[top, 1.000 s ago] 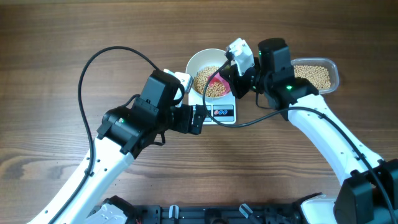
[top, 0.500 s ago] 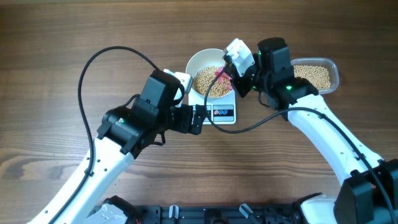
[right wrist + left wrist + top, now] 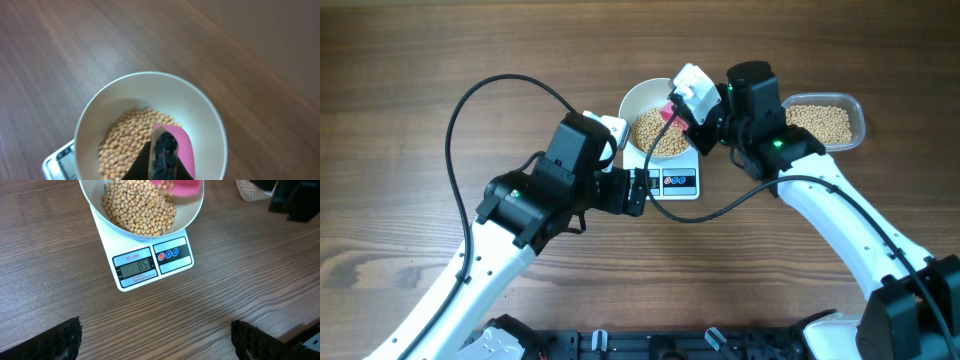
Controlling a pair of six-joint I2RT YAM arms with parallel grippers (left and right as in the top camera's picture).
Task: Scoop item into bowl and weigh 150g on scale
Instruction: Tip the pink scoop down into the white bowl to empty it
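Mid-filling: our right gripper [image 3: 162, 157], clamped on the pink scoop [image 3: 179, 144], hangs over the bowl [image 3: 200, 110] below; we judge more beans [image 3: 125, 142] are needed.

Inventory of the scene, by kind. Arms, two: a left arm [image 3: 520, 210] and a right arm [image 3: 840, 218]; end effectors, two: the left end effector [image 3: 638, 191] and the right end effector [image 3: 164, 156], one per arm; black cables, two: a left cable [image 3: 505, 79] and a right cable [image 3: 695, 215]; white bowl [image 3: 632, 98], one; scale [image 3: 111, 245], one, which bore one display [image 3: 136, 266] and three round buttons [image 3: 168, 254], one red and two blue; pink scoop [image 3: 182, 186], one; clear tub [image 3: 858, 118], one; beans [image 3: 137, 210], too numerous to count, were gathered in two heaps, one per container; wooden surface [image 3: 410, 60], one.
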